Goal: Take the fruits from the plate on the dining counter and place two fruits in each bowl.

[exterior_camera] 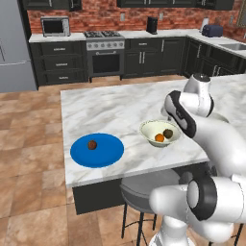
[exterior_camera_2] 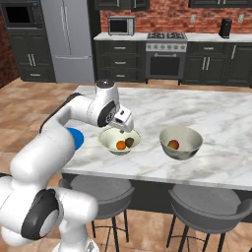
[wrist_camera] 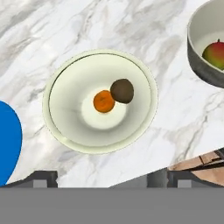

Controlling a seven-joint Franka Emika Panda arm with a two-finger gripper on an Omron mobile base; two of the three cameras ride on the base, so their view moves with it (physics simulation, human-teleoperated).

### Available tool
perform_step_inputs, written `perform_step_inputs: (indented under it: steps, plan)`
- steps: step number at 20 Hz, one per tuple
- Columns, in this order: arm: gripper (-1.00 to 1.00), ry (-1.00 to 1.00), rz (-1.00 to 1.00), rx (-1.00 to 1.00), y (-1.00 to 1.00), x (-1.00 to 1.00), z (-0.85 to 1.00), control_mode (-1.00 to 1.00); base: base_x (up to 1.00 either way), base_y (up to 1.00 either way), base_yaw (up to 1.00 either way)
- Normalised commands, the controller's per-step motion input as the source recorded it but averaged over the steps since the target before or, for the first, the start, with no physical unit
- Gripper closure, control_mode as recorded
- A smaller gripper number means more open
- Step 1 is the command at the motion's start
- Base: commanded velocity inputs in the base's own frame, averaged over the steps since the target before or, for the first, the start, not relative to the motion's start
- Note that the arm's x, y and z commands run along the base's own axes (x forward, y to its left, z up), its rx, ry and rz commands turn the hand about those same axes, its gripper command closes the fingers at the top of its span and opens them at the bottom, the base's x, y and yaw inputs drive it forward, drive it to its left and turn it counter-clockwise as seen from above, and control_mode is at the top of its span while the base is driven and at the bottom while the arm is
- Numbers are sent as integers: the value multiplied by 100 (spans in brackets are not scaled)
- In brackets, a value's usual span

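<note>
Gripper open above cream bowl at frame centre; orange and kiwi already in it.

My left base camera sits behind me, looking forward and down across the marble counter toward the far cabinets, and my right base camera takes the same counter from the other side. Both share the cream bowl with two fruits in it. The camera on my hand looks nearly straight down from close above that bowl, catching the blue plate at one edge and the grey bowl at another.
</note>
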Motion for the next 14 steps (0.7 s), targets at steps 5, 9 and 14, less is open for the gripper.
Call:
perform_step_inputs:
  steps: [5, 9, 14]
  plan:
    - [-100, 1, 21, 4, 100, 5, 0, -100, 0, 0, 0]
    - [-100, 12, 26, -1, 100, 15, 0, -100, 0, 0, 0]
    - [-100, 14, 23, 0, 100, 50, 0, -100, 0, 0, 0]
